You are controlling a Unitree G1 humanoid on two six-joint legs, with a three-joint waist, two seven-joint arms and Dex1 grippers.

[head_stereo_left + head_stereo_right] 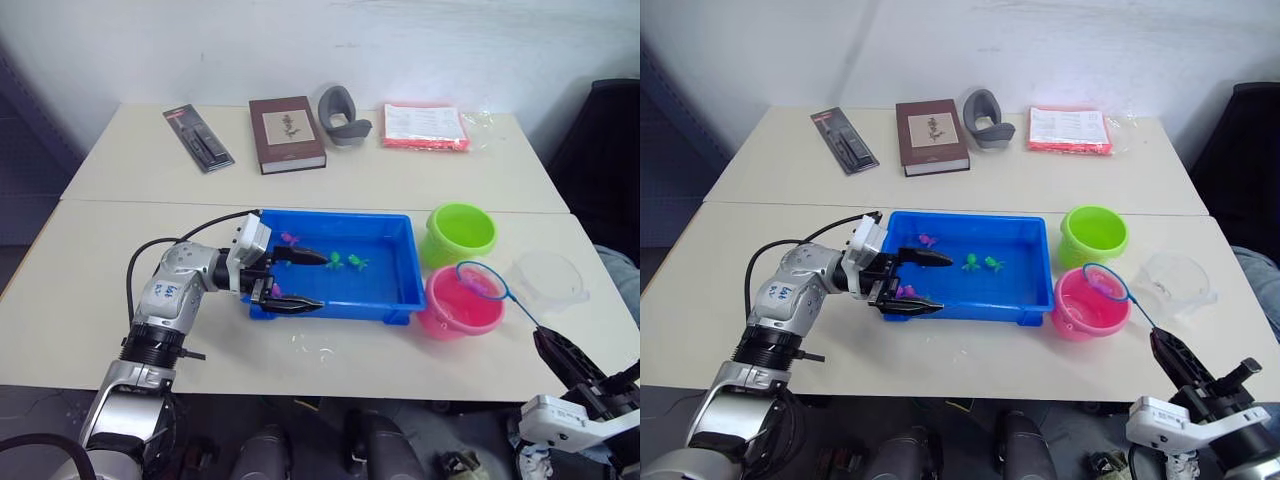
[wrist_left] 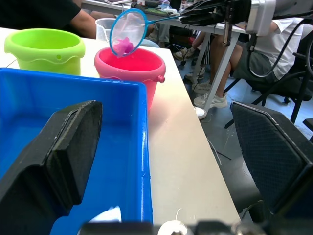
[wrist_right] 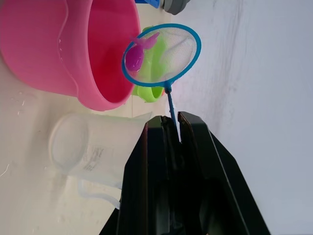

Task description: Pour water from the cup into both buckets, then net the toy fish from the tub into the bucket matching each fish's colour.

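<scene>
Netting is under way in the head views: the right gripper (image 1: 1170,358), at five o'clock, pinches the handle of the net (image 1: 1105,283), whose hoop hangs over the pink bucket (image 1: 1088,305), the green bucket (image 1: 1093,234) at twelve o'clock of it and the empty-looking cup (image 1: 1178,280) at three o'clock, while the left gripper (image 1: 288,278) straddles the near wall of the tub (image 1: 390,300), jaws wide apart and empty, with several toy fish (image 1: 346,262) left inside. Left wrist view shows one pink fish (image 2: 125,45) in the mesh above the pink bucket. Right wrist view shows the fingers closed tight on the handle, so scooping seems done and this fish awaits tipping out.
</scene>
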